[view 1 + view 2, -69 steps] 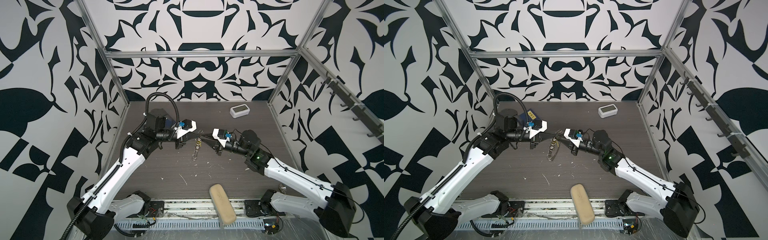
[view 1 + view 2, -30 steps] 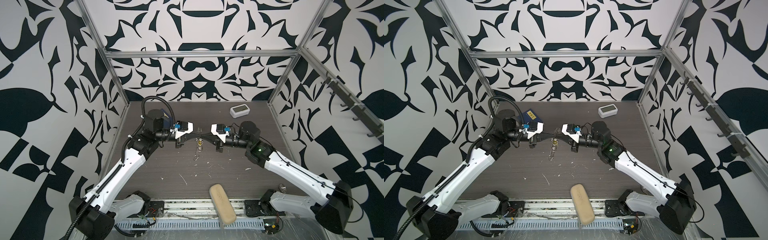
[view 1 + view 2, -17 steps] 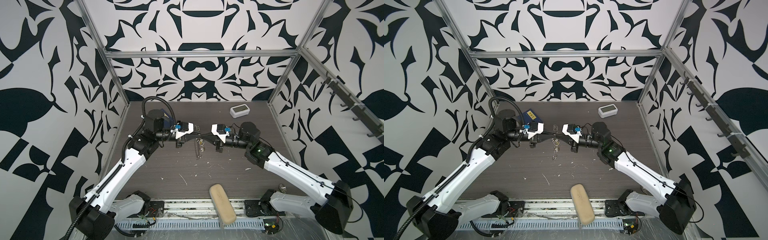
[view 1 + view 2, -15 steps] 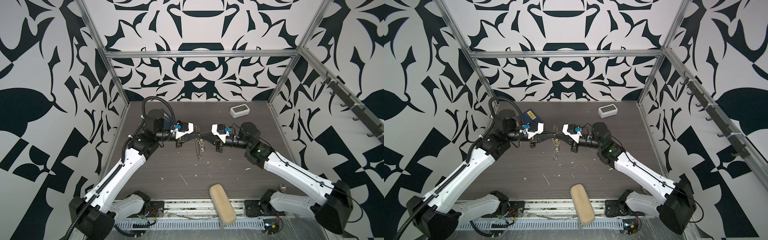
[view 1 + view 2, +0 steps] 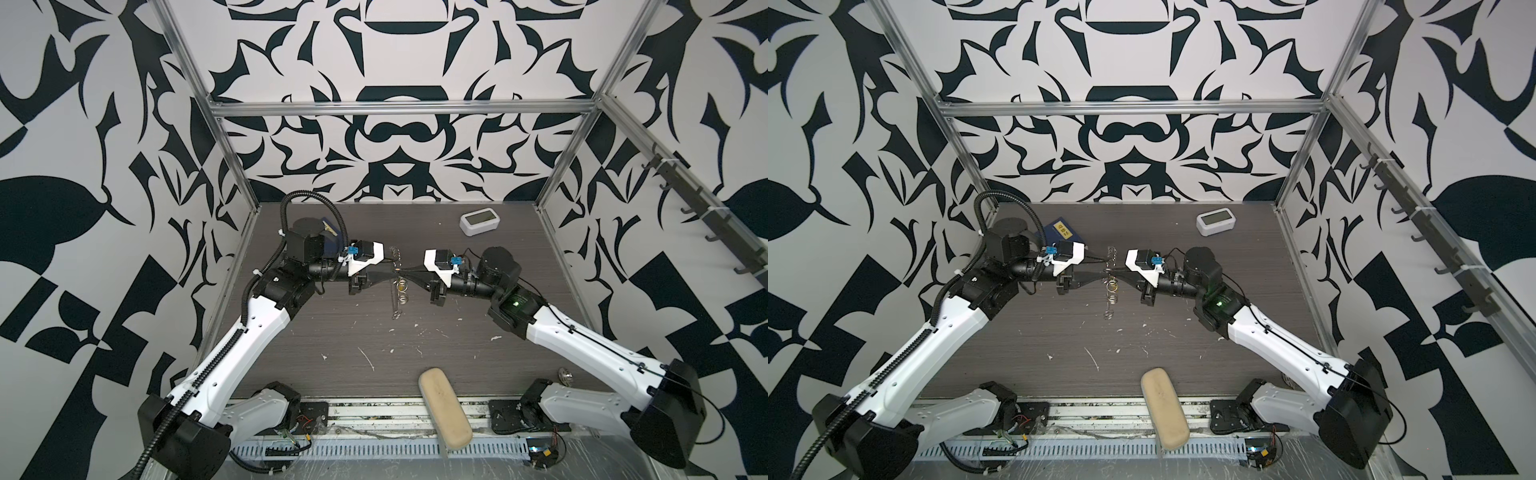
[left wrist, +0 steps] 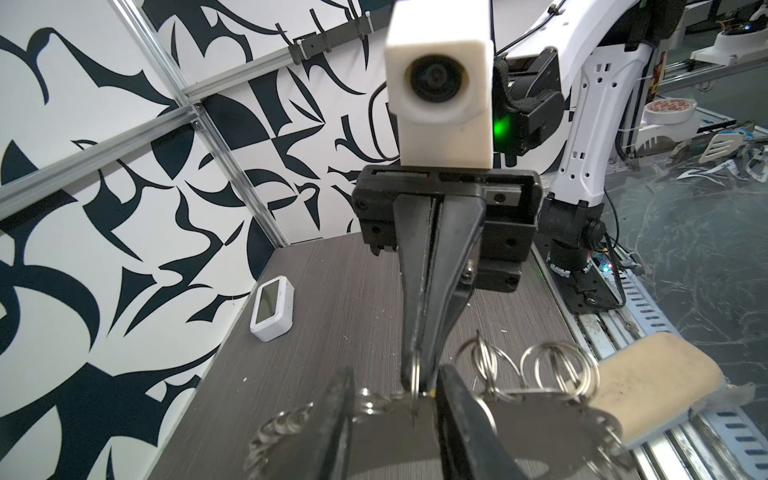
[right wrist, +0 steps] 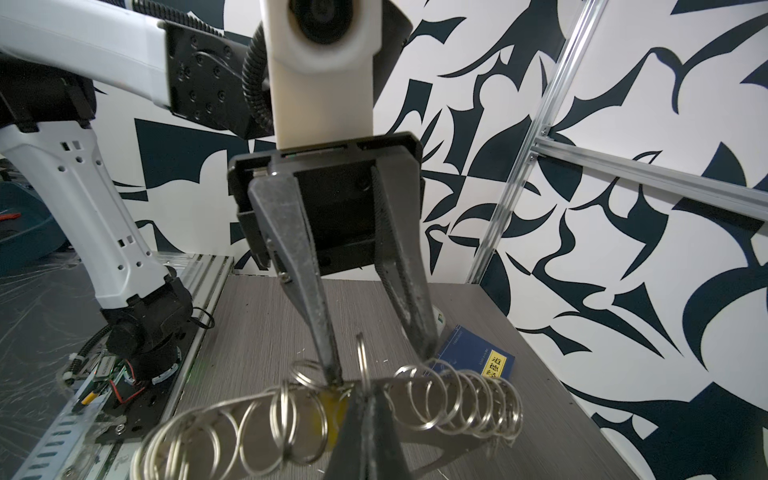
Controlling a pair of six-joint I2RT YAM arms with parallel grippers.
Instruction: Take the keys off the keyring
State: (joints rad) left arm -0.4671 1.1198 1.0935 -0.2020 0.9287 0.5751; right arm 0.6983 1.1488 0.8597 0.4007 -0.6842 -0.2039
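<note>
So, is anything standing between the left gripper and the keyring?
Nothing visible does. The left gripper is open right at the keyring, which the right gripper pinches shut in mid-air.

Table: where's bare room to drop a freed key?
Free: the back strip between the blue book and the white clock; the front of the table between the left arm and the beige case, only scraps there. Crowded: the middle, where both arms meet at the keyring.
</note>
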